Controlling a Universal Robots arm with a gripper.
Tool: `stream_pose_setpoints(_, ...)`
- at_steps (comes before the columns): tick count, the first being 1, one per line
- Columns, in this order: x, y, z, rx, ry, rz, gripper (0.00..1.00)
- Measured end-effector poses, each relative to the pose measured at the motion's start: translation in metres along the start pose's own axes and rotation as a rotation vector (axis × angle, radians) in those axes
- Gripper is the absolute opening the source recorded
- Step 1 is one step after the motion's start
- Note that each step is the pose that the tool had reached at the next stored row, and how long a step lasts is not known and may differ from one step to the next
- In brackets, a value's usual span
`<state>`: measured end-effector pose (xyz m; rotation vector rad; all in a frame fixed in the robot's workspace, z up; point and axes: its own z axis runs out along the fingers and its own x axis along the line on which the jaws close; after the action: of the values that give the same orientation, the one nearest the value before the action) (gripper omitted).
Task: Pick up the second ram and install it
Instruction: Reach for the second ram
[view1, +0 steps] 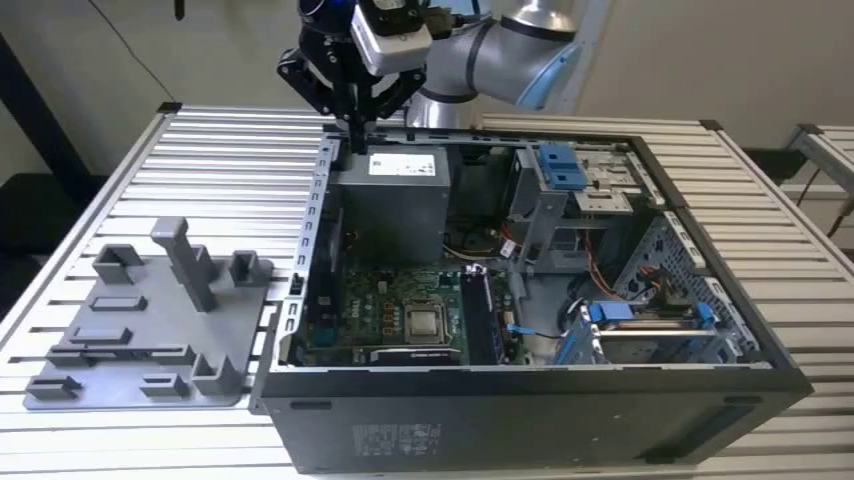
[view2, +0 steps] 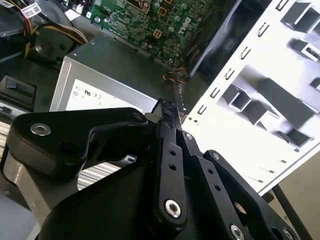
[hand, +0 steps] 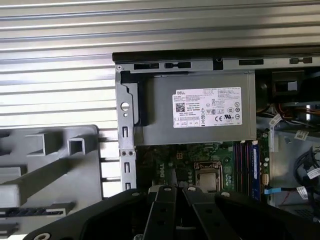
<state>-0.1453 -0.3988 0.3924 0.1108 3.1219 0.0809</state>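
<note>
Pincer (view1: 358, 140) is pinched all the way closed right now, fingertips (view2: 167, 107) pressed together and nothing between them that I can see. My arm (view1: 514, 50) reaches in from the far side, wrist pointing straight down over the back rim of the open computer case (view1: 534, 420), just above the grey power supply (view1: 394, 210). The second ram (hand: 37, 211) looks to be seated in the motherboard inside the case, well apart from me.

The tray (view1: 134, 330) lay on the table (view1: 227, 160) at the exterior view's left; the case (view1: 534, 420) stood beside it. The power supply (view1: 394, 205) sat inside, behind the motherboard (view1: 374, 300).
</note>
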Motion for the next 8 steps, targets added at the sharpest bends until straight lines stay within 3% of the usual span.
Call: stream_pose_setpoints(8, 0.0136, -0.0010, -0.0002, -0.0003, 0.0068, 0.000, 0.11)
